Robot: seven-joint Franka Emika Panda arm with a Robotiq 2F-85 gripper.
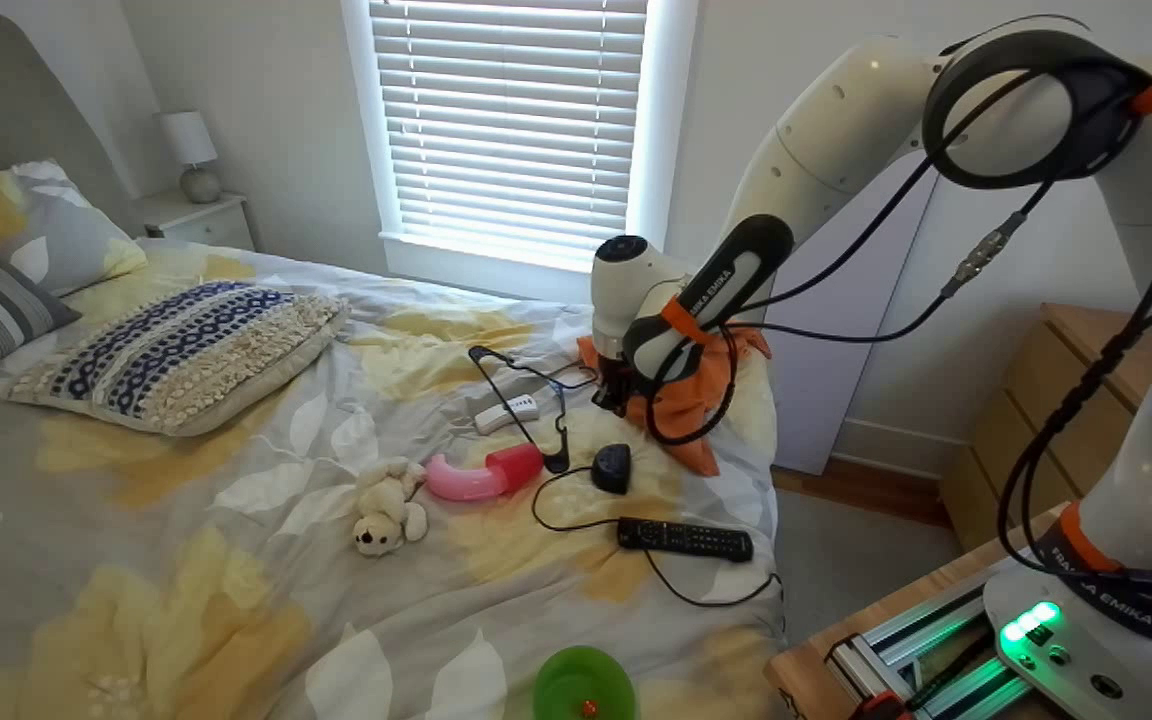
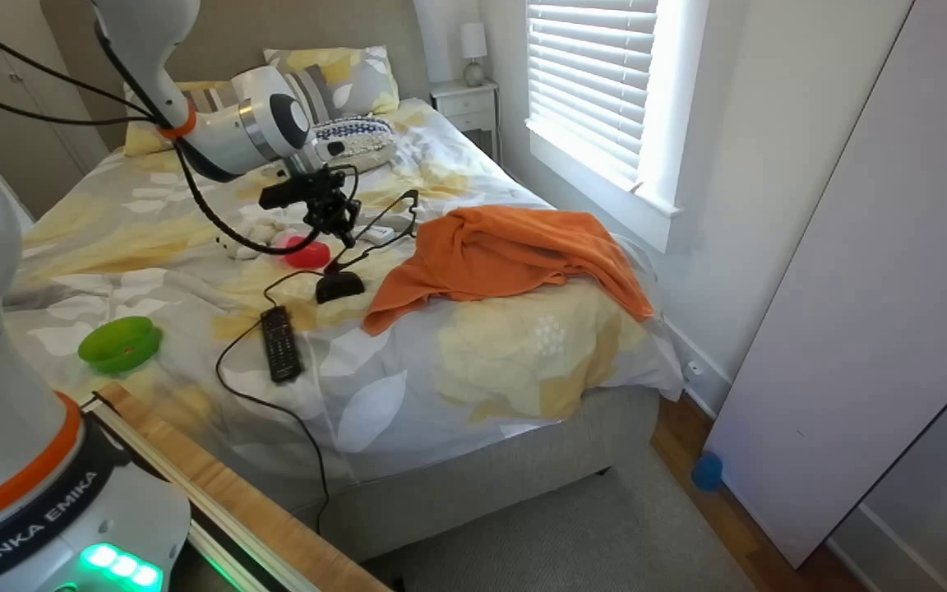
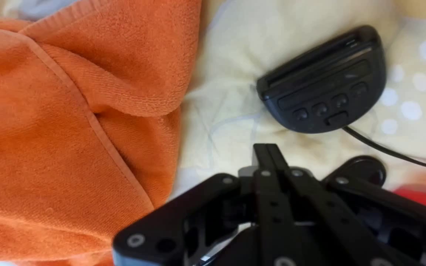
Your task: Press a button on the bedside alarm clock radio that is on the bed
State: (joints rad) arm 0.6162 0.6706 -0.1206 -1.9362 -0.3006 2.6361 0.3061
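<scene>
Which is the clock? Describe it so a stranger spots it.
On the bed, find the orange cloth. Beside it, near one end of the remote, sits the clock: small, black and corded, D-shaped, unlike the long, slim remote.

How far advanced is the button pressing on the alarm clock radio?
Done: the gripper is shut, seemingly ready for pressing. In hand: probably the approach, as it hangs near the alarm clock radio, without contact. Left: apparently the press itself; nothing touches the buttons.
</scene>
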